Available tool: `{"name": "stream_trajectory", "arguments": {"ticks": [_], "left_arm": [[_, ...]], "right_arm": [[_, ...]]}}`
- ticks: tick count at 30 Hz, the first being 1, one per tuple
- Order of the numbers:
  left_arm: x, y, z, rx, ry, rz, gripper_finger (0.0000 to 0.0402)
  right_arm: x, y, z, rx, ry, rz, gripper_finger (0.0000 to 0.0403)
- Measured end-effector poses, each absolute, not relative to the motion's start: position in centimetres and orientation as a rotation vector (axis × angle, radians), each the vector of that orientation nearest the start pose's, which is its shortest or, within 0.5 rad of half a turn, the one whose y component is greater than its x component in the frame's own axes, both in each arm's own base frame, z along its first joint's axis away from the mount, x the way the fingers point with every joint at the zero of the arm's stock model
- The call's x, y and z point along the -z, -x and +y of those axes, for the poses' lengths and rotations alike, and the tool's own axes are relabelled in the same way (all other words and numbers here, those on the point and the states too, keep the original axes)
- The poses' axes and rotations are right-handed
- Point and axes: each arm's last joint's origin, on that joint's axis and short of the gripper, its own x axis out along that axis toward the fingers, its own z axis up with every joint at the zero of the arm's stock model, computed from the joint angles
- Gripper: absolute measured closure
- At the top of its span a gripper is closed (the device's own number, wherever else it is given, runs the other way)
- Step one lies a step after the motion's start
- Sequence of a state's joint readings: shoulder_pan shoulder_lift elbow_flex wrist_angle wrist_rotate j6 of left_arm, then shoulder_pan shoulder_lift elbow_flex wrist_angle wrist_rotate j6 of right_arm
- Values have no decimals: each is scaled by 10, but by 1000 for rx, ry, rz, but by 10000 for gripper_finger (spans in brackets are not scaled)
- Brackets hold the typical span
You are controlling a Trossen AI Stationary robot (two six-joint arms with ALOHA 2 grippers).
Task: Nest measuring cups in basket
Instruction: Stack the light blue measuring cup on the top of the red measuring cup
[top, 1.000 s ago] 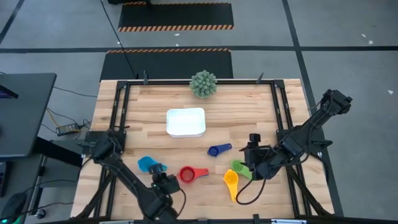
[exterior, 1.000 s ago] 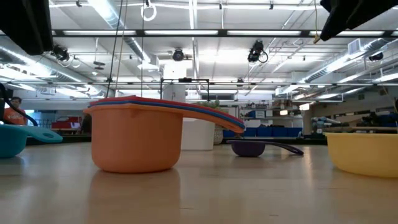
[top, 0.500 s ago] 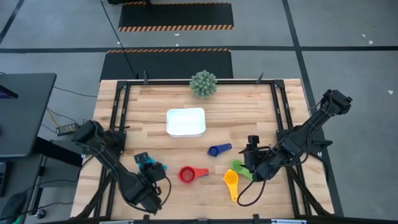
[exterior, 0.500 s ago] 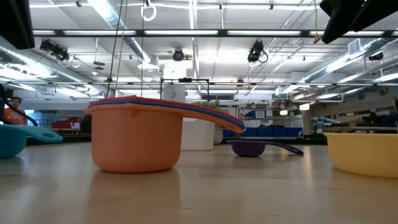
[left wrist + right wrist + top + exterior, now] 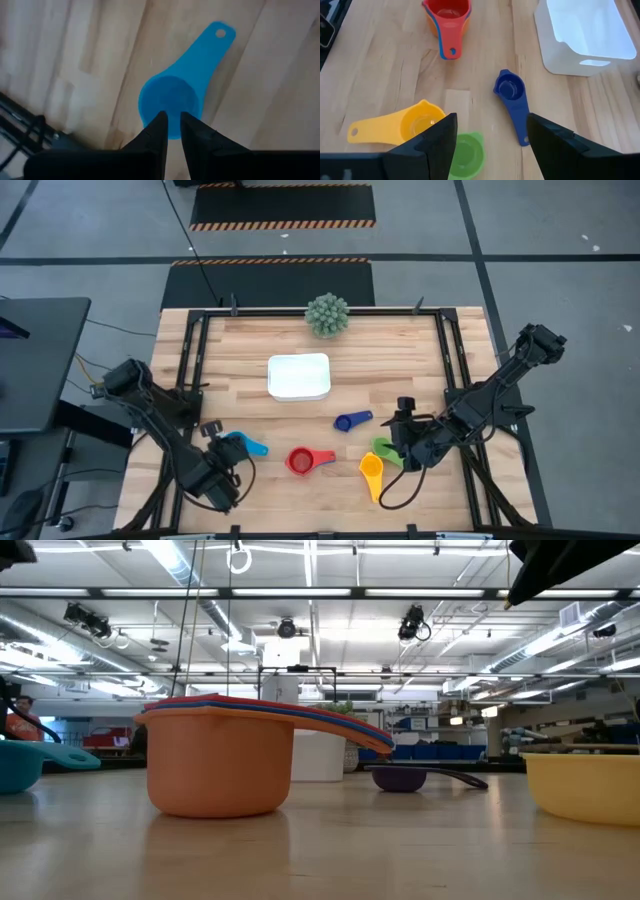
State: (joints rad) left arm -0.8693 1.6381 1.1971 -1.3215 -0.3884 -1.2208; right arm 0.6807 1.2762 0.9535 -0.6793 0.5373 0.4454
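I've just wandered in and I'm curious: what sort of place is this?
Probably a robot test lab in a big industrial hall: a wooden table fenced by a black frame, striped hazard tape on the floor, and open ceiling pipes with strip lights.

Bright, even overhead light from long ceiling strip lamps (image 5: 300, 592), with soft, weak shadows on the pale wooden plank table (image 5: 400, 370). The white shallow plastic basket (image 5: 585, 35) shows glare. The left wrist view is motion-blurred around the light blue plastic measuring cup (image 5: 172, 100).

Your left gripper (image 5: 212, 442) has moved toward the counter's left edge, and is now over the light blue cup (image 5: 240, 445).
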Motion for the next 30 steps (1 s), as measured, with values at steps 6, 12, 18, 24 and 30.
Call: {"name": "stream_trajectory", "arguments": {"ticks": [6, 12, 18, 24, 30], "left_arm": [[-208, -168, -182, -469, 66, 1262, 341], [-199, -172, -184, -429, 140, 1249, 278], [-198, -175, -190, -350, 160, 1273, 205], [-194, -177, -189, -357, 124, 1288, 205], [-176, -185, -189, -358, 35, 1357, 213]], "right_arm": [[-258, -203, 139, 70, 141, 817, 159], [-258, -204, 137, 70, 148, 821, 159], [-258, -204, 137, 65, 156, 822, 159], [-258, -204, 138, 58, 153, 816, 159], [-259, -203, 142, 40, 148, 801, 159]]}}
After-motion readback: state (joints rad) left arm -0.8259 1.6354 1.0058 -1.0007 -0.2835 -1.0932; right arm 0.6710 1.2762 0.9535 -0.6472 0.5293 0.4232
